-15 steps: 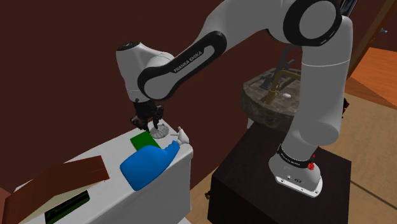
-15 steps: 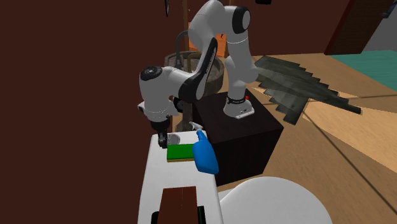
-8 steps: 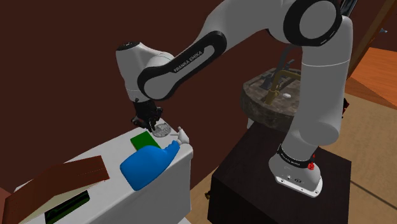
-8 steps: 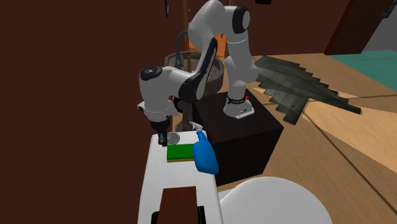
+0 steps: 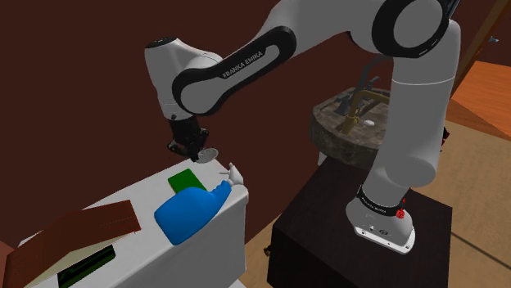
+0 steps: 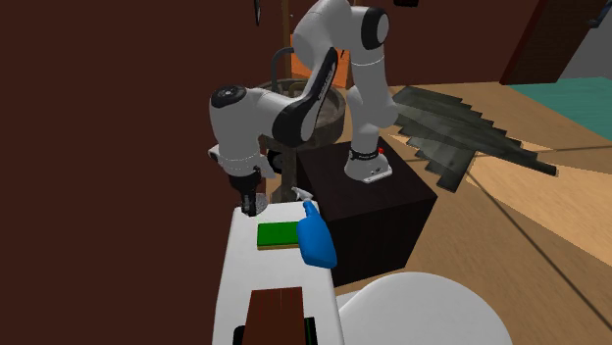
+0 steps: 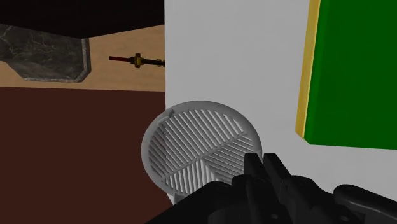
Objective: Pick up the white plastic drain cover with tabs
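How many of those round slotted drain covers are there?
1: the white drain cover is clasped in the end effector, held above the white surface near the green sponge.
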Robot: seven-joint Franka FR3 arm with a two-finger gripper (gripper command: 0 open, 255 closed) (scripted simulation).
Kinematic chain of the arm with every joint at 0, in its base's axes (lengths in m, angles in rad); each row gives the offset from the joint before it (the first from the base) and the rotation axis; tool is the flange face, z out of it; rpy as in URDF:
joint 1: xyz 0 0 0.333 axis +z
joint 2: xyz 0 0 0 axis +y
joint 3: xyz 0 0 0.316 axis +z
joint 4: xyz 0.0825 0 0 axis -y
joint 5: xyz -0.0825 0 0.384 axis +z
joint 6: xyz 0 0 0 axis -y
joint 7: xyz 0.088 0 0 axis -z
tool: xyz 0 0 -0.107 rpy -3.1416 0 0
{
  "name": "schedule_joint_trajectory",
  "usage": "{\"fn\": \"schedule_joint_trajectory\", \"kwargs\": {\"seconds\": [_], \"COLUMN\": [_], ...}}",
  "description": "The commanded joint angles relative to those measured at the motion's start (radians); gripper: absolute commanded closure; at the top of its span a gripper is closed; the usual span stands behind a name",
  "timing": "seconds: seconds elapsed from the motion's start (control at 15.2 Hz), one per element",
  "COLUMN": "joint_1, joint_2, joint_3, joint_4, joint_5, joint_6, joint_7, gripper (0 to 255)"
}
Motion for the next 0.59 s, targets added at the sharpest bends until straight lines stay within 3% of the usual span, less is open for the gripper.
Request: {"fn": "schedule_joint_trajectory", "kwargs": {"seconds": [0.0,0.53], "joint_1": [-0.002,-0.004], "joint_2": [-0.011,-0.036], "joint_3": [0.002,0.007], "joint_4": [0.012,0.064], "joint_5": [0.007,0.022], "joint_6": [-0.022,-0.097], "joint_7": [-0.005,-0.017], "gripper": [255,255]}}
